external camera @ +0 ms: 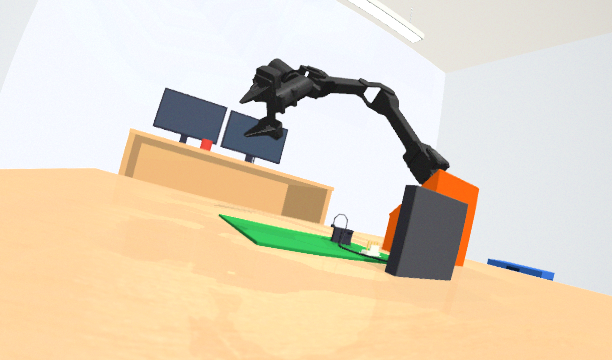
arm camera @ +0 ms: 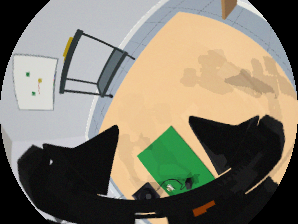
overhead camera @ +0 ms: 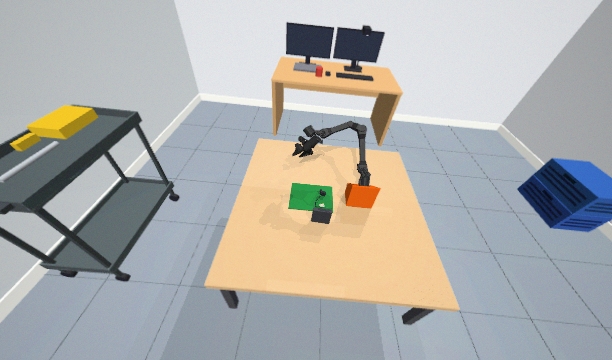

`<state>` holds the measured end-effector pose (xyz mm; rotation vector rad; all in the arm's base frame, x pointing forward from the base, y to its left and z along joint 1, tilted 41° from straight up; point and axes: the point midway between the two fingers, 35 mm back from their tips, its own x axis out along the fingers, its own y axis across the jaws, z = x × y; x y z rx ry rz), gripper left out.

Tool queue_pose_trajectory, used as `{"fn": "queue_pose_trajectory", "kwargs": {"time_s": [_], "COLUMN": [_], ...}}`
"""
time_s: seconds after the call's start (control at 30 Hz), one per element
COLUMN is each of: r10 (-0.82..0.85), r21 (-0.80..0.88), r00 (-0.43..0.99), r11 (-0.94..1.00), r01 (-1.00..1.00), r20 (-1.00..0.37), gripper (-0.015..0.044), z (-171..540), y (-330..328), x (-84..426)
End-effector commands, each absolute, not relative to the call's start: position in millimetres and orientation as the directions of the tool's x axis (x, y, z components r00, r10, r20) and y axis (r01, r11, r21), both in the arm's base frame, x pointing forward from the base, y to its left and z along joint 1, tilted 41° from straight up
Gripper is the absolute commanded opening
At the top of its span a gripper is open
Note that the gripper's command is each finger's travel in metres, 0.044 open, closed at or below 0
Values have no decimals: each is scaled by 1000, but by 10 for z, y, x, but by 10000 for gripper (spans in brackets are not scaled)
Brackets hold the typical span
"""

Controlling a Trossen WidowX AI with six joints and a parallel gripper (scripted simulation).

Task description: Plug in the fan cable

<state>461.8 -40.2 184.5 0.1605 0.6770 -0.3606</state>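
The matte-black claw (overhead camera: 302,151) (external camera: 258,114) (arm camera: 154,124), its 2 pointed fingers spread and empty, hangs near the wooden table's (overhead camera: 331,260) (external camera: 186,300) (arm camera: 160,65) far-left corner.
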Motion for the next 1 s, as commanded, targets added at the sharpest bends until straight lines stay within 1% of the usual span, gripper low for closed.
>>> {"fn": "queue_pose_trajectory", "kwargs": {"time_s": [0.0, 0.1, 0.2, 0.3, 0.4, 0.47, 0.8, 0.97], "r10": [-303, -337, -389, -472, -565, -588, -588, -589], "r21": [-65, -155, -268, -422, -567, -599, -599, -600], "r00": [521, 375, 217, 36, -109, -138, -138, -138], "r11": [903, 885, 860, 817, 758, 742, 742, 741], "r01": [425, 439, 434, 393, 322, 301, 301, 301], "r20": [-798, -864, -895, -881, -818, -797, -797, -797], "gripper": [440, 440, 440, 440, 440, 440, 440, 440], "z": [1178, 834, 550, 320, 217, 208, 188, -161], "y": [-213, -109, -33, 13, 15, 10, -5, -306], "x": [4287, 4000, 3664, 3237, 2851, 2767, 2772, 2822]}}
